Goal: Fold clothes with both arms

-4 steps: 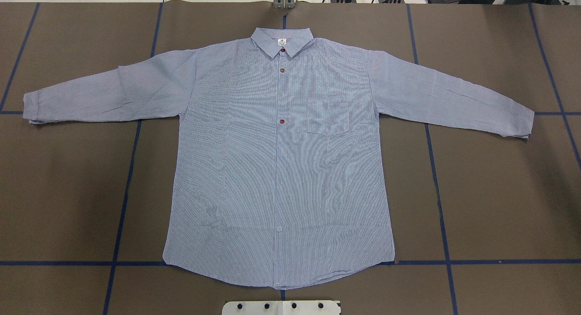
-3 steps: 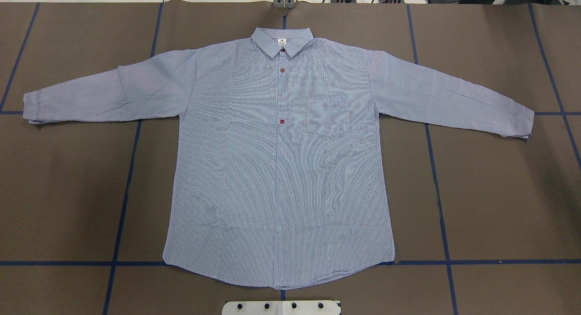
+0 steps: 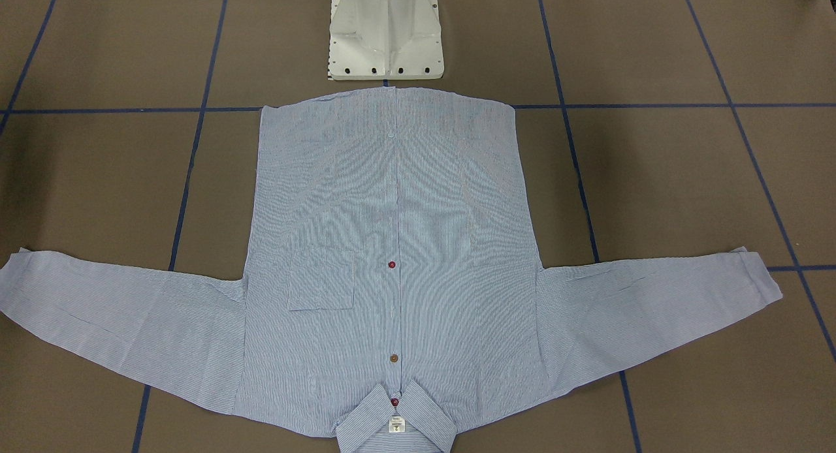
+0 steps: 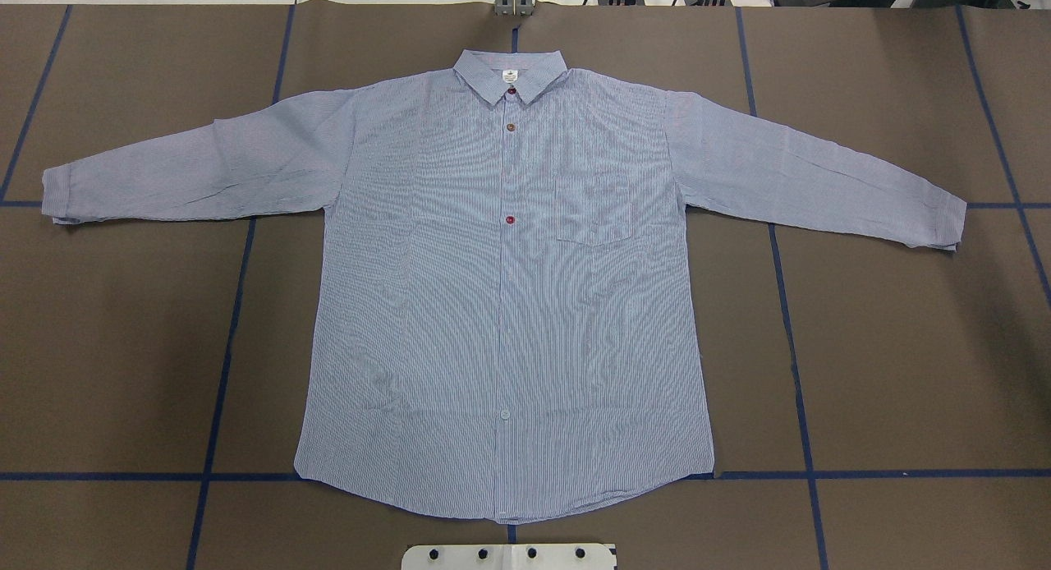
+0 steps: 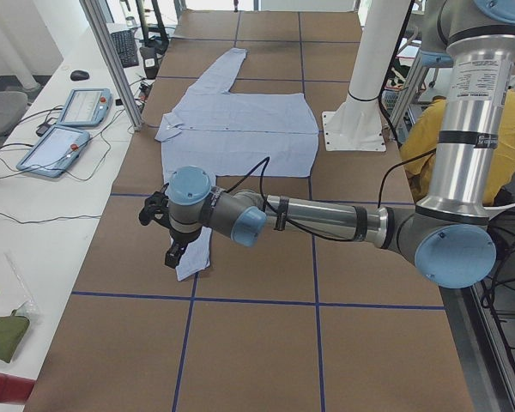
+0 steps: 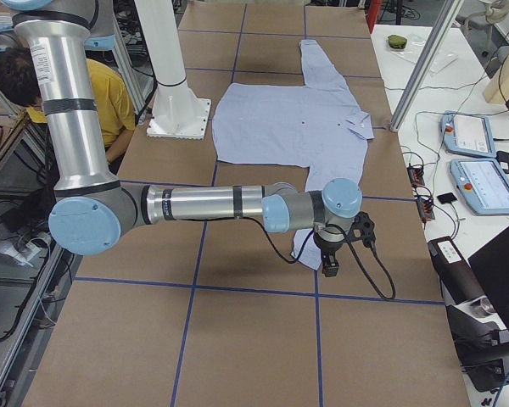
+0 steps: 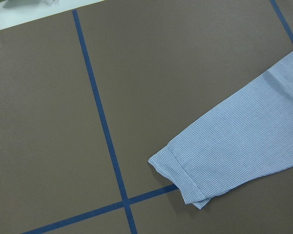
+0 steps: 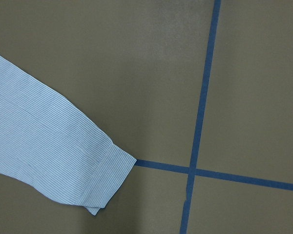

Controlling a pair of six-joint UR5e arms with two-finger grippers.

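- The striped shirt (image 4: 509, 307) is being shown spread flat and front-up on the brown table (image 4: 903, 348), buttoned, with both sleeves stretched out sideways.
- Its collar (image 4: 509, 73) is being pointed away from the white pedestal base (image 3: 385, 35), and the hem is lying just beside that base.
- The chest pocket (image 4: 593, 209) is being shown on the half nearer the robot's right.
- The cloth is being crossed beneath by blue tape lines (image 4: 222, 348) that mark out squares.
- The left arm (image 5: 326, 221) is being held stretched low over the table, with the left gripper (image 5: 173, 256) hanging over the left-side cuff (image 7: 178, 178).
- The right arm (image 6: 204, 203) is being held out the same way, with the right gripper (image 6: 331, 261) over the right-side cuff (image 8: 107, 178).
- Neither tool's fingers are being caught by the wrist cameras, so how far either is open cannot be told, but no cloth is being gripped.
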